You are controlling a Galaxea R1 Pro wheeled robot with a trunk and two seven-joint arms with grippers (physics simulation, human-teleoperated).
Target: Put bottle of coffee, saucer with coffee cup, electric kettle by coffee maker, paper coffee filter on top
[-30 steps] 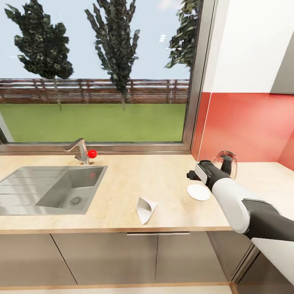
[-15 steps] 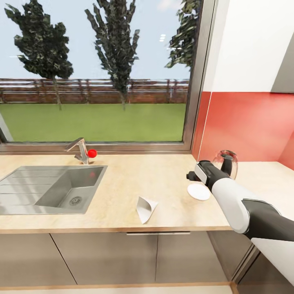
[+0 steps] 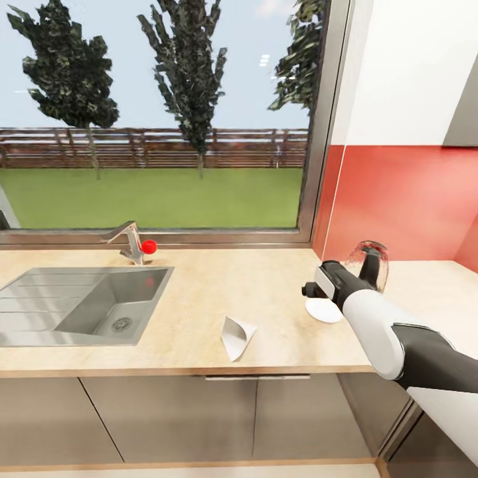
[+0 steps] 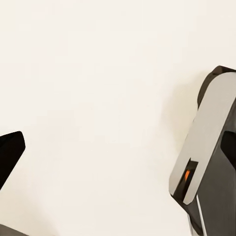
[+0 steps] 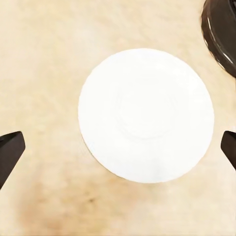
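- Head view: I have the right gripper (image 3: 312, 289) out over the kitchen countertop (image 3: 219, 292), above the near edge of the saucer (image 3: 323, 311). The electric kettle (image 3: 369, 265) stands just behind it by the red wall, and the paper coffee filter (image 3: 236, 336) lies on its side near the front edge, well apart from both, between the sink (image 3: 86, 307) and the saucer. From here I cannot tell how wide the jaws stand. I judge the job to be at an early stage: filter, saucer and kettle sit loose on the counter, none of them set beside a coffee maker.
- Left wrist view: my left gripper (image 4: 108, 162) looks out at a plain pale surface, with one dark fingertip (image 4: 10, 152) at one edge and the other dark fingertip at the other, in front of a grey-and-black part of my own body (a wide gap, nothing between them).
- Right wrist view: this gives what the head camera cannot. I look straight down on the saucer (image 5: 146, 115), bare, with no cup on it, lying flat on the wood grain, the kettle's dark base (image 5: 220, 29) just beside its rim. The two fingertips (image 5: 9, 156) sit far out to either side of the plate, spread wide and holding nothing.
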